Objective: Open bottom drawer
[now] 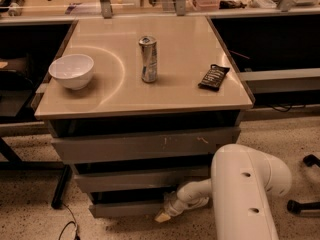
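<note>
Reaching arm (245, 194): white and bulky, bent in from the lower right, slim forearm angled down and left toward the foot of the cabinet.
Gripper (165, 215): low to the floor, pale tip pointing down-left, near the middle of the bottom drawer's front.
Grip: spread or pressed together, impossible to tell from this angle.
Bottom drawer (125, 209): plain grey, lowest and narrowest-looking of three fronts, directly by the gripper tip, with a dark gap above it; contact with the tip unclear.
Drawer relative to gripper: front stretching away to both sides, with its middle part by the tip and nothing visibly clamped.
Middle drawer (135, 180): grey, just above, crossed at its right end by the arm.
Top drawer (145, 146): widest grey front, pale scratch marks right of centre.
Cabinet top (185, 99): beige and glossy.
White bowl (71, 70): upright, near the left edge.
Silver can (148, 59): standing near the centre, well apart from the bowl.
Black snack packet (214, 77): lying flat toward the right edge.
Floor (30, 204): speckled, with a dark cable (67, 229) at lower left.
</note>
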